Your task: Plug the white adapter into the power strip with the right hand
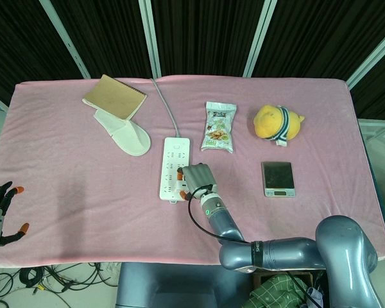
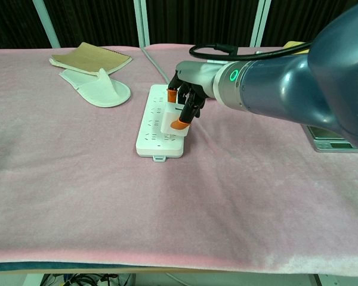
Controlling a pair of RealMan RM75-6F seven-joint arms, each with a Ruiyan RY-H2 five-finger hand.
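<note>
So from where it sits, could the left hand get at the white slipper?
Probably yes: the left hand hangs open at the table's near-left corner, with only bare pink cloth between it and the white slipper.

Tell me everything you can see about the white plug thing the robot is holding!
The white adapter is a small boxy block, smooth like plastic. The right hand holds it between its orange-tipped fingers. It sits right over the near end of the white power strip, which lies flat on the pink cloth. Its prongs are hidden, so I cannot tell whether it is pushed in yet. From the head view the hand covers it only partly.
</note>
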